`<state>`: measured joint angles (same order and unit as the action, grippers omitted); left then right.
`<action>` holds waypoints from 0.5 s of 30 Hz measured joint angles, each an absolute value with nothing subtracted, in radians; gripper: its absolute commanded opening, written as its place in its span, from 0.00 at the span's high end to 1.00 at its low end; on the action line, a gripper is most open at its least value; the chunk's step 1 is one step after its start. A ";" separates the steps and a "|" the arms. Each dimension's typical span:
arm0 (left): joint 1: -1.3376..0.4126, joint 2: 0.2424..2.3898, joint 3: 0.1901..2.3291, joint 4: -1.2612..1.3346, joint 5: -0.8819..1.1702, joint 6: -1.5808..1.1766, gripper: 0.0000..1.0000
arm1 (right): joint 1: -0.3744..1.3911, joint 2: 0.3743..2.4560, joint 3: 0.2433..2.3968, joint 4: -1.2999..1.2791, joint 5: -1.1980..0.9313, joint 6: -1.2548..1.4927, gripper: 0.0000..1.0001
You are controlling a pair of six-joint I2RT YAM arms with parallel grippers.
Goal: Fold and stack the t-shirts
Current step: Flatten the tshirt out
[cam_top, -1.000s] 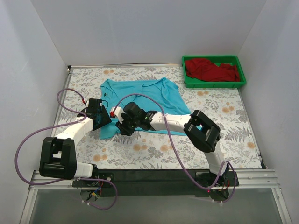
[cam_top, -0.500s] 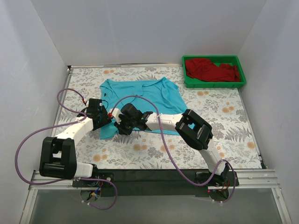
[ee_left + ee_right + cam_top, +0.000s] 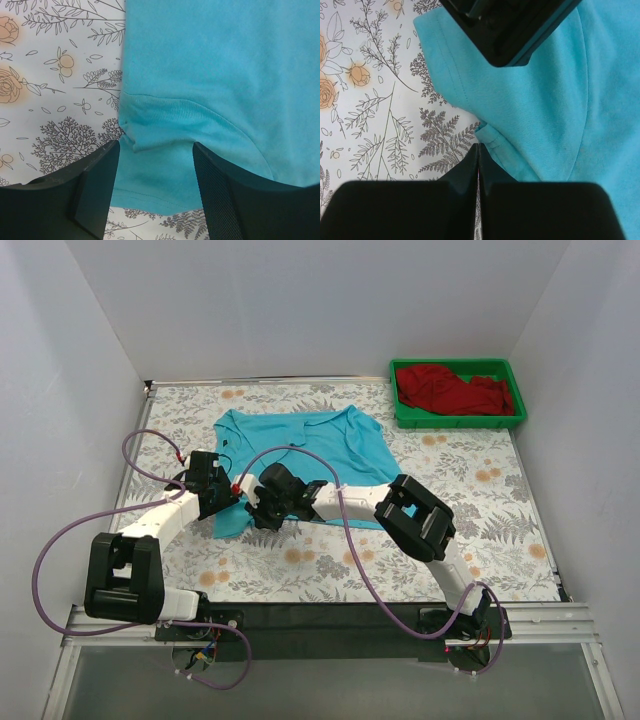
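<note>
The turquoise-blue t-shirt (image 3: 300,452) lies spread flat on the floral table. My left gripper (image 3: 222,500) is open, its jaws astride the shirt's near-left corner and hem (image 3: 150,185), with the left gripper (image 3: 156,200) empty. My right gripper (image 3: 254,508) is shut, and the tips of the right gripper (image 3: 478,150) rest at the edge of a folded hem of the shirt (image 3: 540,115); no cloth shows between them. The dark red t-shirt (image 3: 452,390) lies crumpled in the green tray (image 3: 458,422) at the far right.
The left gripper's body (image 3: 510,30) sits close in front of the right gripper's tips. White walls close in the table on the left, back and right. Purple cables (image 3: 150,440) loop over the table's left side.
My right gripper has moved a little down, closer to the table at the shirt's near-left corner. The left gripper and the shirt have hardly moved.
</note>
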<state>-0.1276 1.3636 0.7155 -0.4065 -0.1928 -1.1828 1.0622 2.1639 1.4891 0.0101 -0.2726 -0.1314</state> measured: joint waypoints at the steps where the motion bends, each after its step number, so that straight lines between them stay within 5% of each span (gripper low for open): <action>1: -0.128 1.364 0.715 -0.406 -0.193 -1.183 0.44 | 1.063 2.164 1.486 0.012 -0.272 -0.131 0.93; 5: -0.128 1.364 0.715 -0.406 -0.193 -1.183 0.44 | 1.063 2.154 1.457 0.035 -0.263 -0.133 0.78; 15: -0.128 1.365 0.715 -0.406 -0.193 -1.183 0.44 | 1.064 2.125 1.450 0.042 -0.233 -0.139 0.76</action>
<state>-0.1276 1.3655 0.7155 -0.4065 -0.1928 -1.1828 1.0637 2.1246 1.4498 0.0418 -0.2329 -0.1394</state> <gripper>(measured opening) 0.563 0.232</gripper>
